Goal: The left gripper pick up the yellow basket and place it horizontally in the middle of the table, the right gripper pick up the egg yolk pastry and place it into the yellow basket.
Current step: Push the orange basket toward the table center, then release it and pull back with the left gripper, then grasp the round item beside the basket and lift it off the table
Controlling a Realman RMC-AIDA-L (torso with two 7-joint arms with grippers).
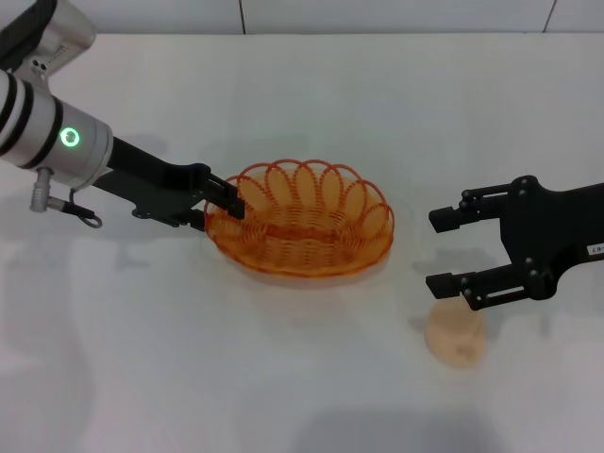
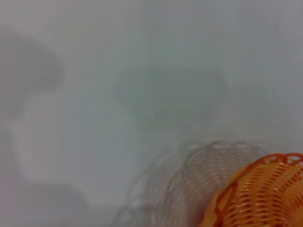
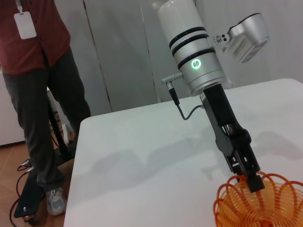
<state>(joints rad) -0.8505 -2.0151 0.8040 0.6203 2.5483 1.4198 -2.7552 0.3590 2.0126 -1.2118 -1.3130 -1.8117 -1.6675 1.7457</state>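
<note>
Pastry [image 1: 456, 337] — just below right end effector [image 1: 441, 250]

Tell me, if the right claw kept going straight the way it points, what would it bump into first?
Probably the basket. The right gripper is open and points across the table at the basket's near side. The pastry sits off that line, though height is hard to judge.

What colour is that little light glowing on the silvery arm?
Green, a small ring light on the left arm's silver section; clearest in the head view.

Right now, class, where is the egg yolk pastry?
In the head view, the egg yolk pastry lies on the table, right of the yellow basket, just below the open right gripper.
</note>
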